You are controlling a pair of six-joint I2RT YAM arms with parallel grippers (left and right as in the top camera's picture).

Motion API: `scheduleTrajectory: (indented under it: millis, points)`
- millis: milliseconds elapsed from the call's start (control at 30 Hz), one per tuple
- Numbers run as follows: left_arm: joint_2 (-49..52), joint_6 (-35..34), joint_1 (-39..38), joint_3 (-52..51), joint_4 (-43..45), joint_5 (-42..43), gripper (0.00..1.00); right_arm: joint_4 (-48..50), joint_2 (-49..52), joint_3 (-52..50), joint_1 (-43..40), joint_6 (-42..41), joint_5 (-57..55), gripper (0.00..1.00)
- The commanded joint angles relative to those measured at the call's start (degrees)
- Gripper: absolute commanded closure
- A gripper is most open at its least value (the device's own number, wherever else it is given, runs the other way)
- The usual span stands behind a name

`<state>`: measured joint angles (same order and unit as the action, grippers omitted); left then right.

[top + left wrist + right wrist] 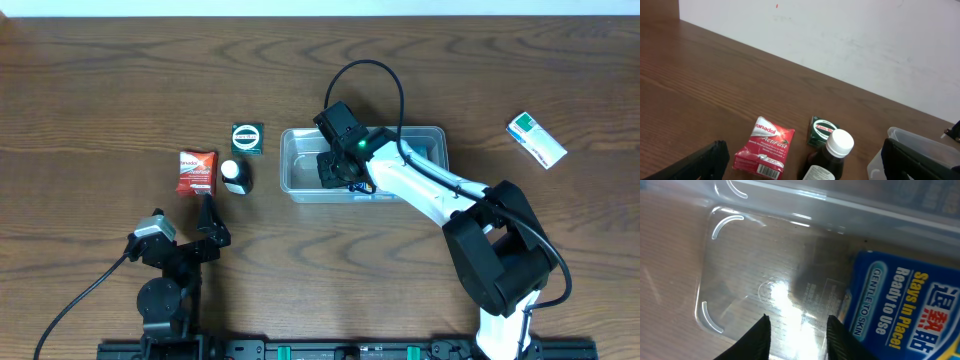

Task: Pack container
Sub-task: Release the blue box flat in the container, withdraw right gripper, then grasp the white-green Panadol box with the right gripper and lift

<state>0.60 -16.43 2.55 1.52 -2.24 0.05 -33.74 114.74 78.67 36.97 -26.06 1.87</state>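
Note:
The clear plastic container sits at the table's middle. A blue packet lies on its floor. My right gripper is open and empty inside the container, just left of the blue packet; the overhead view shows it reaching in. My left gripper is open and empty near the front left, its fingers apart at both sides of the left wrist view. Ahead of it lie a red packet, a dark bottle with a white cap and a small green box.
A white and green box lies at the far right. In the overhead view the red packet, bottle and green box lie left of the container. A corner of the container shows at the left wrist's right.

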Motion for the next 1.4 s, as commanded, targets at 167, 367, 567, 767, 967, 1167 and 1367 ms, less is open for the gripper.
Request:
scheduleTrajectory:
  millis: [167, 367, 567, 767, 967, 1167, 1367]
  points:
    - [-0.3, 1.0, 0.2, -1.3, -2.0, -0.5, 0.02, -0.1, 0.7, -0.5, 0.6, -0.1, -1.7, 0.46]
    - [-0.3, 0.9, 0.2, -1.3, -2.0, -0.5, 0.02, -0.6, 0.6, 0.7, 0.5, 1.6, -1.1, 0.41]
    - [-0.3, 0.9, 0.2, -1.3, -2.0, -0.5, 0.02, -6.8, -0.8, 8.0, 0.3, 3.9, -1.0, 0.36]
    - [-0.3, 0.9, 0.2, -1.3, -2.0, -0.5, 0.02, -18.0, -1.9, 20.9, -1.6, 3.8, -1.3, 0.31]
    - [-0.3, 0.9, 0.2, -1.3, -2.0, -0.5, 0.02, -29.6, -3.9, 31.2, -9.9, 5.4, -7.4, 0.22]
    - [-0.3, 0.9, 0.2, -1.3, -2.0, -0.5, 0.02, -34.6, -4.8, 34.6, -25.2, 18.3, -10.6, 0.1]
    - [-0.3, 0.9, 0.2, -1.3, -2.0, -0.5, 0.02, -31.0, -4.7, 30.7, -38.7, 28.1, -10.6, 0.08]
